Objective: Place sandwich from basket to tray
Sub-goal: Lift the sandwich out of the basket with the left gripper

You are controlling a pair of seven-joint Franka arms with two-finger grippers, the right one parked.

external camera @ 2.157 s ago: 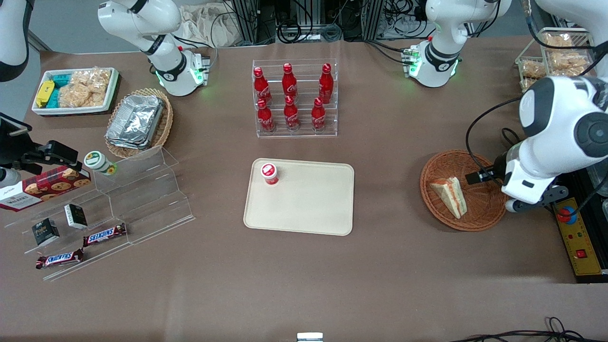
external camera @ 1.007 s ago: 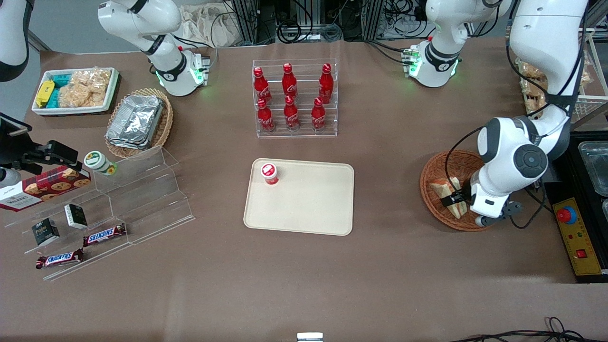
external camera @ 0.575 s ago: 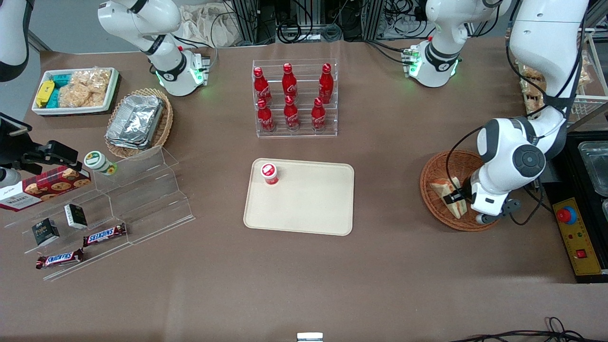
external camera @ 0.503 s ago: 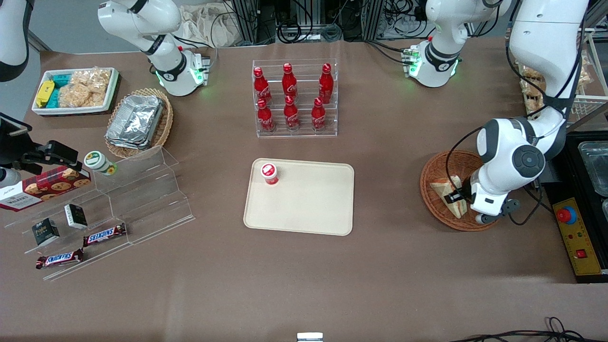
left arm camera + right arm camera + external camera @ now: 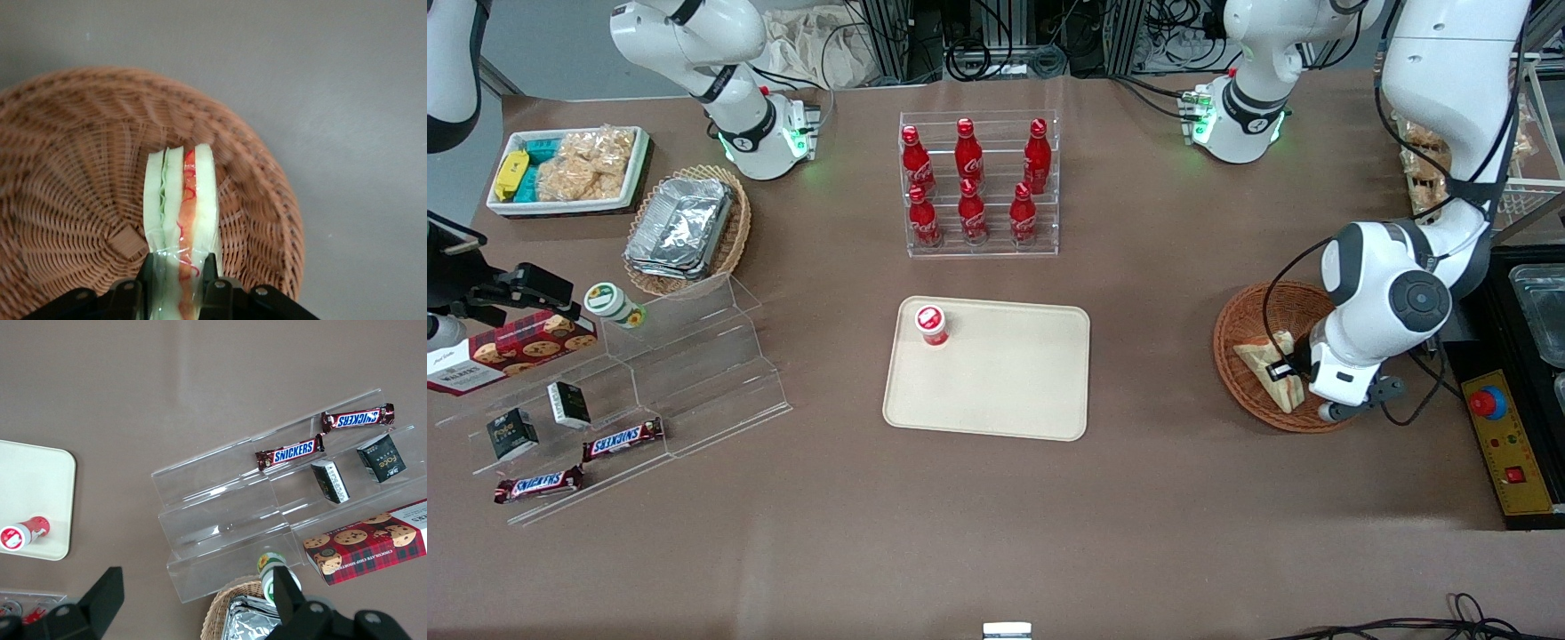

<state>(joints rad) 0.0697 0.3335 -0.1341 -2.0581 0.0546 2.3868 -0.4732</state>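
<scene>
Black fingers of the gripper [image 5: 178, 293] are pinching the wrapped sandwich [image 5: 181, 213] inside the wicker basket [image 5: 1263, 311], right of frame. The grasp looks made; next is lifting clear toward the beige tray [image 5: 1005, 391], centre.

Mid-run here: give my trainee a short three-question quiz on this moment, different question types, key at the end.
1. True or false: the sandwich already lies on the tray.
2. What do the gripper fingers clamp?
A. a Snickers bar
B. the sandwich
C. a cola bottle
3. Fill in: the small red-capped bottle stands on the ____.

Key:
1. False; it is over the basket.
2. B
3. tray
</scene>
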